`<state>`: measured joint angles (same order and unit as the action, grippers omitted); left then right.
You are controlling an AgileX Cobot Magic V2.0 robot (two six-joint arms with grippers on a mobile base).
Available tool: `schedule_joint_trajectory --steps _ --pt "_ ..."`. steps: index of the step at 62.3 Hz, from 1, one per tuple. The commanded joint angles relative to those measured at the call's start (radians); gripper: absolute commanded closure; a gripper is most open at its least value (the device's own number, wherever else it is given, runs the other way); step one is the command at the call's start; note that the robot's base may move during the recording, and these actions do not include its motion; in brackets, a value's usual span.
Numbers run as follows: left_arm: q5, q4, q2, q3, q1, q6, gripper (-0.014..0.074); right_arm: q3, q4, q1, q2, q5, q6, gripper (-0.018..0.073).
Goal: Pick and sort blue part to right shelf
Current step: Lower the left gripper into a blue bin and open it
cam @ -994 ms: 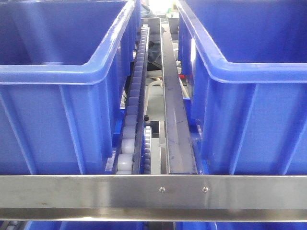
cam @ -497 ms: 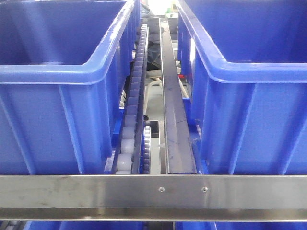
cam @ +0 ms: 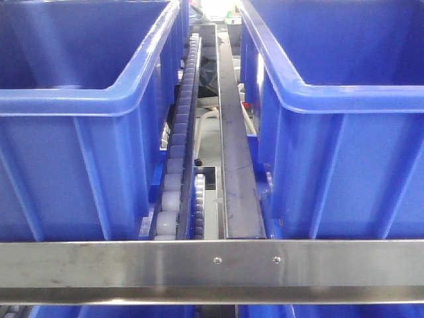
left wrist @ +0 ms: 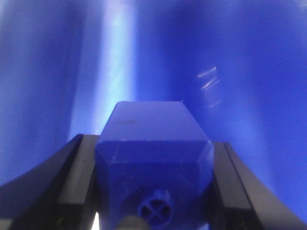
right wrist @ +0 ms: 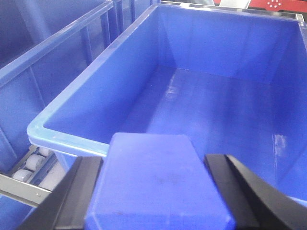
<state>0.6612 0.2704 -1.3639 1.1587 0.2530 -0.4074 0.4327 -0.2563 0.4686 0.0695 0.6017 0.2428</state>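
The right shelf fills the front view: a steel front rail (cam: pixel 212 262), roller tracks (cam: pixel 182 119) and two large open blue bins, one left (cam: pixel 79 99) and one right (cam: pixel 344 99). No gripper shows there. In the left wrist view my left gripper (left wrist: pixel 153 143) is shut on a blue part (left wrist: pixel 151 124), held close against a blurred blue plastic surface. In the right wrist view my right gripper (right wrist: pixel 153 165) is shut on another blue part (right wrist: pixel 153 191), held just above and before the near rim (right wrist: pixel 67 136) of an open blue bin whose floor (right wrist: pixel 216 105) is bare.
A dark steel channel (cam: pixel 232 146) runs front to back between the two bins beside the rollers. In the right wrist view a second blue bin (right wrist: pixel 53 52) stands to the left, with white rollers (right wrist: pixel 33 163) and the steel rail (right wrist: pixel 19 191) at the lower left.
In the front view the whole shelf has slid slightly to the left in the picture, and the rail screws with it. The bins have kept their places on the rack.
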Motion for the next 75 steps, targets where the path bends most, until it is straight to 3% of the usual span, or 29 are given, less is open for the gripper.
schedule_joint_trajectory --steps 1,19,31,38,45,51,67,75 --pt "-0.073 -0.03 -0.059 0.062 -0.002 0.042 0.0284 0.029 -0.02 -0.002 0.015 -0.083 -0.006 0.0281" --pt "-0.069 -0.03 -0.281 0.127 -0.002 0.046 0.0284 0.029 -0.02 -0.002 0.015 -0.083 -0.006 0.0281" --pt "-0.029 -0.03 -0.332 0.162 -0.002 0.065 0.0262 0.029 -0.02 -0.002 0.015 -0.083 -0.006 0.0281" --pt "-0.019 -0.03 -0.332 0.187 -0.002 0.068 0.0174 0.029 -0.02 -0.002 0.015 -0.083 -0.006 0.0281" --pt "-0.004 -0.056 -0.332 0.219 -0.002 0.114 0.0032 0.029 -0.02 -0.002 0.015 -0.083 -0.006 0.0281" --pt "0.027 -0.074 -0.332 0.253 -0.002 0.144 -0.0027 0.029 -0.02 -0.002 0.015 -0.083 -0.006 0.0281" --pt "0.088 -0.081 -0.246 0.29 -0.002 0.144 -0.0017 0.029 -0.02 -0.002 0.015 -0.083 -0.006 0.0281" --pt "0.086 -0.084 -0.118 0.277 0.0 0.144 0.0063 0.029 -0.02 -0.002 0.015 -0.083 -0.006 0.0281"
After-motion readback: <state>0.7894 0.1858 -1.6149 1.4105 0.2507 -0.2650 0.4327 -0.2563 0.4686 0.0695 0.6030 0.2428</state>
